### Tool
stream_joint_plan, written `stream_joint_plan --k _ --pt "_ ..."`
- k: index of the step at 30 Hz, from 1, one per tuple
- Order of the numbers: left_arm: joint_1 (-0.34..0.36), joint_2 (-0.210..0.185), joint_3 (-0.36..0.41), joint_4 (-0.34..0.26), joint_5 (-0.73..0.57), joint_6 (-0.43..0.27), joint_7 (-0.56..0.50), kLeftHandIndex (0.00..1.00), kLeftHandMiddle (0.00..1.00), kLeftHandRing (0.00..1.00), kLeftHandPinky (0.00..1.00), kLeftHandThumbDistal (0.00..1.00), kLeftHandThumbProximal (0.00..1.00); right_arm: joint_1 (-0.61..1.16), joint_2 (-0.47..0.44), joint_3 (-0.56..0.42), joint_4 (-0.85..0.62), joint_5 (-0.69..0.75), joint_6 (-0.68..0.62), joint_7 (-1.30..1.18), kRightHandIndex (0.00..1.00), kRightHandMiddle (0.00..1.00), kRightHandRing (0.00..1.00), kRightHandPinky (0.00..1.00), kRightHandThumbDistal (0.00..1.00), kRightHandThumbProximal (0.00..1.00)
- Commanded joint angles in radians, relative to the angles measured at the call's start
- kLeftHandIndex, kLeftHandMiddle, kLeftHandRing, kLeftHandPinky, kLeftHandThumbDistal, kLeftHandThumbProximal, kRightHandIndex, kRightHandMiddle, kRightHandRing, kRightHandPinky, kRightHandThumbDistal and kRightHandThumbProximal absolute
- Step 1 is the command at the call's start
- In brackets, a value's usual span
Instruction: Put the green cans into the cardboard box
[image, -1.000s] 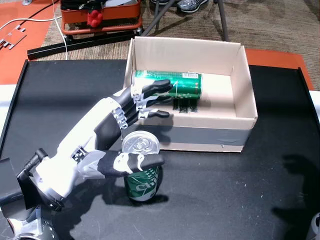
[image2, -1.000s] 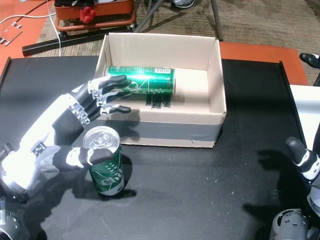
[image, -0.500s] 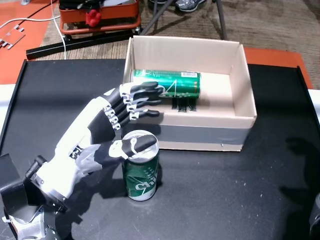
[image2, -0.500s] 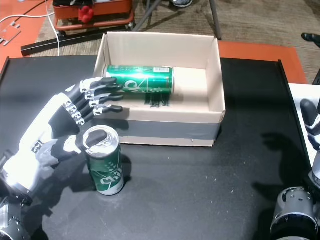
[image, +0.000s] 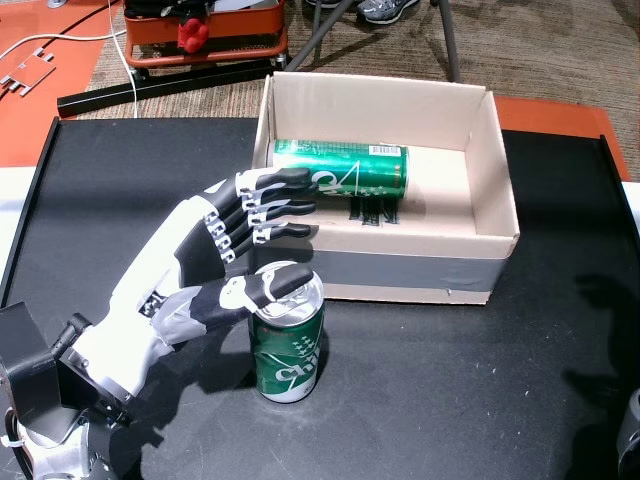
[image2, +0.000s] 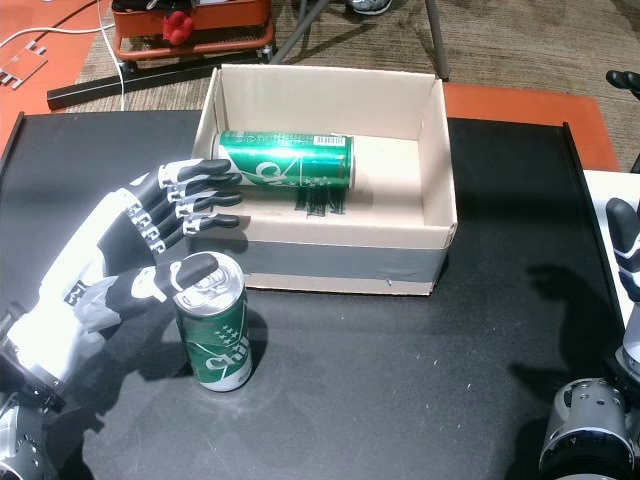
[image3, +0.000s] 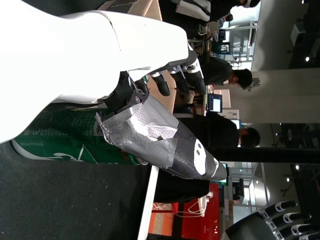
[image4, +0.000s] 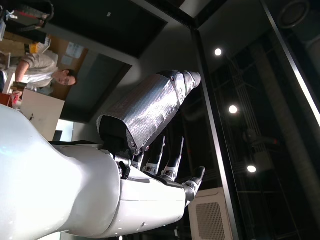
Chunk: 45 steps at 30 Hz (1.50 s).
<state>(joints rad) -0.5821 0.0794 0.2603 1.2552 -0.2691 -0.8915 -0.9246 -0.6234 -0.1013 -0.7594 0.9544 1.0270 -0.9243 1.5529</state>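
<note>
One green can (image: 288, 345) (image2: 215, 328) stands upright on the black table, in front of the cardboard box (image: 497, 180) (image2: 437, 160). A second green can (image: 350, 172) (image2: 290, 162) lies on its side inside the box at the back left. My left hand (image: 225, 255) (image2: 150, 240) is open: the thumb lies across the standing can's top rim, the four fingers stretch toward the box's front wall, apart from the can. The left wrist view shows that can (image3: 65, 142) under the palm (image3: 150, 135). My right hand (image4: 155, 170) is open, raised off the table.
A red-orange cart (image: 200, 35) with a white cable stands on the carpet beyond the table's far edge. Black table (image: 480, 400) extends to the right of the can. At the right edge, part of my right arm (image2: 625, 250) shows. People sit in the background of the wrist views.
My left hand drew back slightly toward me; its thumb went from the can's side to lying over its top. The can stays upright at nearly the same spot.
</note>
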Motion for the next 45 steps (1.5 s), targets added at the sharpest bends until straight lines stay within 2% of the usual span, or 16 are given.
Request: stream_joint_plan --k 1,8,10,16,21,27,34,39,45 --pt "0.013 0.008 -0.002 0.006 0.019 0.009 -0.005 0.75 0.79 0.81 0.79 1.0 0.36 -0.005 -0.005 -0.004 0.001 -0.019 -0.011 0.041 0.62 0.61 0.66 0.9 1.0 0.57" --pt "0.014 0.013 -0.013 0.006 0.028 0.01 0.001 0.75 0.8 0.82 0.8 1.0 0.36 -0.007 -0.007 -0.007 0.015 -0.028 -0.005 0.03 0.62 0.6 0.66 0.9 1.0 0.58" --pt "0.014 0.015 -0.017 0.006 0.031 0.008 0.004 0.75 0.8 0.82 0.8 1.0 0.36 -0.009 -0.009 -0.012 0.021 -0.031 -0.027 0.029 0.61 0.59 0.66 0.9 1.0 0.62" --pt "0.015 0.02 -0.03 0.004 0.035 0.005 0.021 0.75 0.79 0.83 0.8 1.0 0.35 -0.013 -0.009 -0.011 0.023 -0.036 -0.041 0.017 0.62 0.59 0.65 0.91 1.0 0.64" --pt "0.017 0.016 -0.055 0.013 0.064 -0.007 0.058 0.73 0.8 0.84 0.81 1.0 0.38 -0.014 -0.007 -0.008 0.031 -0.044 -0.041 -0.006 0.61 0.58 0.64 0.9 1.0 0.61" --pt "0.027 0.002 -0.086 0.028 0.124 0.023 0.097 0.69 0.78 0.83 0.82 1.0 0.29 -0.005 0.004 0.0 0.018 -0.07 -0.051 -0.059 0.61 0.57 0.63 0.9 1.0 0.63" --pt "0.041 -0.01 -0.113 0.036 0.171 0.037 0.145 0.7 0.8 0.83 0.84 1.0 0.37 0.0 0.012 0.005 0.009 -0.096 -0.078 -0.106 0.58 0.56 0.62 0.89 1.0 0.66" --pt "0.047 -0.014 -0.134 0.04 0.217 0.035 0.214 0.7 0.79 0.84 0.87 1.0 0.36 -0.002 0.008 0.005 0.012 -0.094 -0.069 -0.102 0.59 0.56 0.62 0.89 1.0 0.66" --pt "0.046 -0.022 -0.121 0.042 0.198 0.05 0.205 0.7 0.77 0.83 0.88 1.0 0.38 0.005 0.009 0.008 0.003 -0.101 -0.076 -0.12 0.58 0.55 0.61 0.88 1.0 0.67"
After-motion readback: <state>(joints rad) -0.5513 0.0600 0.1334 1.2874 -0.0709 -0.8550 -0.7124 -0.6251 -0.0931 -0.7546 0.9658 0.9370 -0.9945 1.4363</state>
